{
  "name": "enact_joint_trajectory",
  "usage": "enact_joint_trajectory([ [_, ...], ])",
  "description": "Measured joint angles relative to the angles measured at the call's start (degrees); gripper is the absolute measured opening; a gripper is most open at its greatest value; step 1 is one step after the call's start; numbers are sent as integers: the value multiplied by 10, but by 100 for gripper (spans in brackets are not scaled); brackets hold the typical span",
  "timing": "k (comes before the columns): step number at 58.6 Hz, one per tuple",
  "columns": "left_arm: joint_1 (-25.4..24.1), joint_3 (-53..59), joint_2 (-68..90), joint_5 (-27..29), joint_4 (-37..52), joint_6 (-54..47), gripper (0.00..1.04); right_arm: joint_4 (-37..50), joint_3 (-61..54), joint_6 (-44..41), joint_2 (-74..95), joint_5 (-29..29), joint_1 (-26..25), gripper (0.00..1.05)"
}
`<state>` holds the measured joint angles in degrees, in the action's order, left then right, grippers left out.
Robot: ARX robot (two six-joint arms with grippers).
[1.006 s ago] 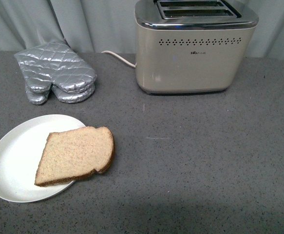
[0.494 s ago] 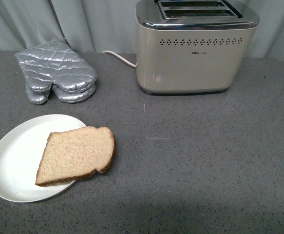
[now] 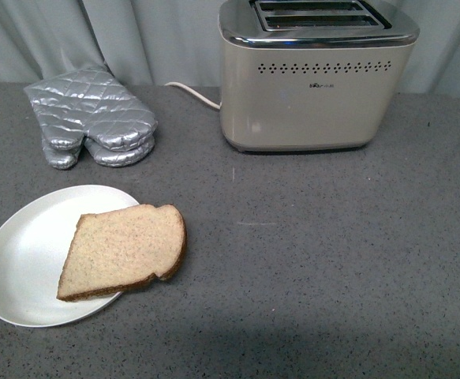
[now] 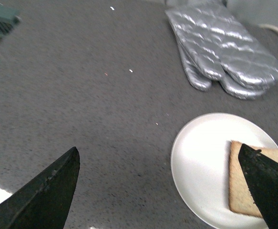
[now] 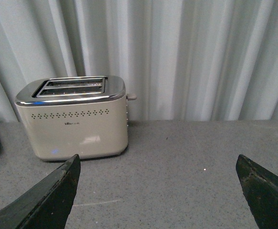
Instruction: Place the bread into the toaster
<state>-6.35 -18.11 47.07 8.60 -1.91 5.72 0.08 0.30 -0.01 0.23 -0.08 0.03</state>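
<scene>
The bread (image 3: 123, 251), one light-brown slice with a darker crust, lies on a white plate (image 3: 24, 260) at the front left, its rounded top hanging over the plate's right rim. At the back stands the beige toaster (image 3: 312, 87), both top slots empty. Neither arm shows in the front view. My left gripper (image 4: 158, 191) is open above the grey counter beside the plate (image 4: 200, 162), one finger overlapping the bread (image 4: 241, 186). Open too, my right gripper (image 5: 158, 191) hovers over bare counter, well short of the toaster (image 5: 72, 119).
A pair of silver quilted oven mitts (image 3: 91, 118) lies at the back left, also in the left wrist view (image 4: 224, 50). The toaster's white cord (image 3: 194, 93) runs behind toward the mitts. A pale curtain (image 5: 191, 52) closes off the back.
</scene>
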Motion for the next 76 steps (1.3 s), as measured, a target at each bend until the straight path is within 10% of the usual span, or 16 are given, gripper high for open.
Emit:
enact_joint_trajectory([
  [25, -126, -138, 452, -228, 106, -205, 98, 0, 0, 0, 0, 0, 0, 95],
  [66, -91, -283, 676, -223, 30, -234, 98, 0, 0, 0, 0, 0, 0, 95],
  [76, -84, -309, 704, -210, 31, -218, 74, 0, 0, 0, 0, 0, 0, 95],
])
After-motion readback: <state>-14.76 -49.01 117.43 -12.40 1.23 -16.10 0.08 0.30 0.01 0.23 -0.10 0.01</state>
